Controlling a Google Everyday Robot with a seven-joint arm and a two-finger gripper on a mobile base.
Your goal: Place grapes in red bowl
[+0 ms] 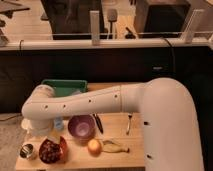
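Note:
The grapes (48,150), a dark purple-red cluster, lie inside the red bowl (63,148) at the front left of the wooden table. My white arm reaches from the right across the table. Its wrist end bends down just above and behind the bowl. My gripper (44,134) hangs there, close over the grapes, largely hidden by the wrist.
A purple bowl (81,126) stands right of the red bowl. A small metal cup (27,150) sits to its left. A yellow-orange fruit (94,146) and a banana peel (115,146) lie near the front edge. Behind are a green tray (64,87), a dark utensil (98,123) and a fork (129,123).

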